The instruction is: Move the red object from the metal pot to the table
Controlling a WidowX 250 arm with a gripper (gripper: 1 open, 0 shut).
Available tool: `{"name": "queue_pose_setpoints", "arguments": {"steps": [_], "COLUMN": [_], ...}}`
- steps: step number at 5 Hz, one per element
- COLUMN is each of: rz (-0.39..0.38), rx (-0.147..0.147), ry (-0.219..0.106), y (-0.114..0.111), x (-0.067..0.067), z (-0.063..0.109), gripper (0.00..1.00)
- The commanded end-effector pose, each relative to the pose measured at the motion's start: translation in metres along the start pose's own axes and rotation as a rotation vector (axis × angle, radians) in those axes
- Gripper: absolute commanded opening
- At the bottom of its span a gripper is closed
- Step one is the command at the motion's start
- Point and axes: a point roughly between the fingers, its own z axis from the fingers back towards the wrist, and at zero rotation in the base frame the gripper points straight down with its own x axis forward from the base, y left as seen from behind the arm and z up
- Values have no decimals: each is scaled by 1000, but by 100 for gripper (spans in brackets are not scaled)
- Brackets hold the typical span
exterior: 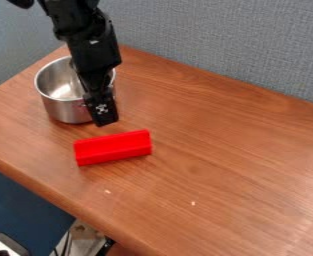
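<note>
Below my fingers (pixel 104 112), spread empty I think, the red object (pixel 113 147) lies lengthwise across the surface (pixel 226 150).
</note>
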Motion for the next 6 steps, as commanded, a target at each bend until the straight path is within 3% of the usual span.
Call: {"name": "queue_pose_setpoints", "arguments": {"steps": [1, 6], "rz": [7, 4], "rx": [38, -9], "ry": [-39, -38], "y": [5, 7], "x": [3, 4], "z": [17, 10], "gripper": [100, 100]}}
